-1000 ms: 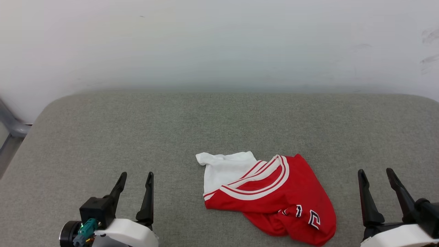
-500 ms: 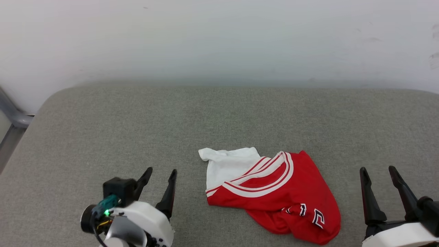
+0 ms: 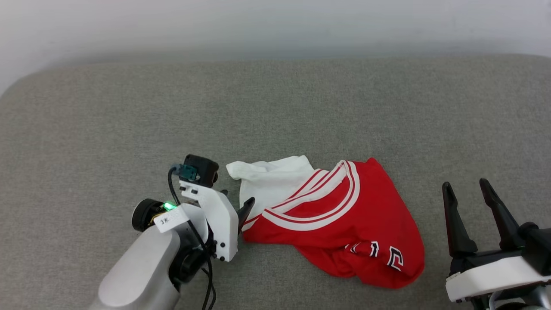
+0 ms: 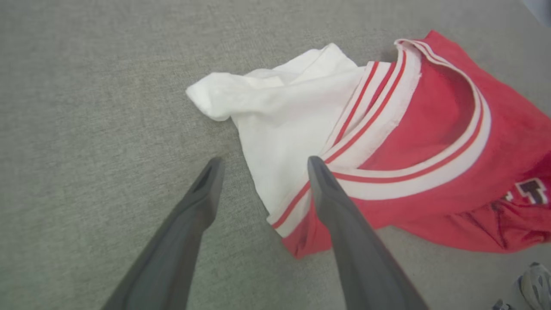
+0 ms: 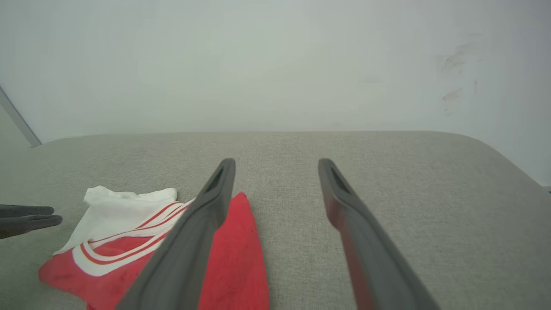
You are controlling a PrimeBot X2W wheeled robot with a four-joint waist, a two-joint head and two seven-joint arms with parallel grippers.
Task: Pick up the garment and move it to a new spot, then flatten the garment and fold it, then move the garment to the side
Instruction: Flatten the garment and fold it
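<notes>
The garment (image 3: 340,215) lies crumpled on the grey padded surface: red body, white sleeve toward the left, striped trim, dark lettering near its front right. My left gripper (image 3: 236,197) is open at the garment's left edge. In the left wrist view the left gripper (image 4: 263,161) straddles that edge of the garment (image 4: 413,129), with one finger over the striped trim and the other over bare grey fabric. My right gripper (image 3: 465,185) stands open to the right of the garment, apart from it. In the right wrist view the right gripper (image 5: 276,162) points over bare surface, with the garment (image 5: 116,249) at the lower left.
The grey padded surface (image 3: 129,107) has rounded far corners and ends at a white wall (image 3: 275,21). Bare surface stretches behind and to the left of the garment. A small grey and white object shows at the left wrist view's lower right corner.
My left arm has swung forward and right, from the near left up to the garment's left edge. The head camera has tilted down. The right gripper and the garment have stayed put.
</notes>
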